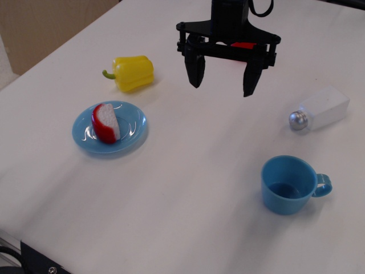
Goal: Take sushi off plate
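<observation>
Item: sushi (106, 123). Half-round piece with a glossy red curved rind and a white grainy flat face turned toward the right of the frame. It stood on the plate (133, 135), left of centre in the frame, somewhat toward the plate's left side.

Item: plate. Round, shallow, glossy light blue; it lay flat on the white table (188, 188).

Item: gripper (224, 79). Black, two-fingered, at upper centre of the frame, fingers pointing downward. The jaws stood wide apart with nothing between them. It was well apart from the sushi, up and to the right of the plate. A red patch showed behind it between the finger mounts.

Item: yellow bell pepper (133, 72). On its side, green stem pointing left, upper left of the frame, just above the plate and left of the gripper.

Item: shaker (319, 110). Clear, with a silver cap, lying on its side at right of the frame, cap toward the left.

Item: blue cup (288, 184). Upright at lower right, handle toward the right edge, well apart from the plate.
</observation>
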### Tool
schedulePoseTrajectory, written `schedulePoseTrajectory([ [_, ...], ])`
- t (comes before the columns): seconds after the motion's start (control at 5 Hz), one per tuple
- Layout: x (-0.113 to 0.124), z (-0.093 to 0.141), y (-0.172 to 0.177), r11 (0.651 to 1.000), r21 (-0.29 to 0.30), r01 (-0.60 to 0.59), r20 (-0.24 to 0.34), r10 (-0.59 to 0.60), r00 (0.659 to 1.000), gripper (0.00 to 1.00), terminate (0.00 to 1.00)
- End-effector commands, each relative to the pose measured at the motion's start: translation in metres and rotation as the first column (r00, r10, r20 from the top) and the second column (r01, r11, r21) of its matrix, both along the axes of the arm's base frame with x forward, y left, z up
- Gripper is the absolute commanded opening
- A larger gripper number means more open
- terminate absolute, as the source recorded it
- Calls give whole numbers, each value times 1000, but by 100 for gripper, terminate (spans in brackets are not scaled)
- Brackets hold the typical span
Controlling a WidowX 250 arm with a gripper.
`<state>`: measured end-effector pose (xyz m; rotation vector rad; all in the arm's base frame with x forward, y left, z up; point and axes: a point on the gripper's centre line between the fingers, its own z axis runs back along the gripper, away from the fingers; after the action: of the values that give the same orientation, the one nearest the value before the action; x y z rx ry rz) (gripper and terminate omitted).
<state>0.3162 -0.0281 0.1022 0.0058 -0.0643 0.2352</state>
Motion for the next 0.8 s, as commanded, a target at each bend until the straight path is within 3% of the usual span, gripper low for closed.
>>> schedulePoseTrajectory([
  [0.0,0,0,0,1000,0,0,0,0,1000,100,0],
  [0.4,-9,-1,34,992,55,-115,42,113,993,100,0],
  [0.6,-21,-2,57,975,39,-220,46,218,975,100,0],
])
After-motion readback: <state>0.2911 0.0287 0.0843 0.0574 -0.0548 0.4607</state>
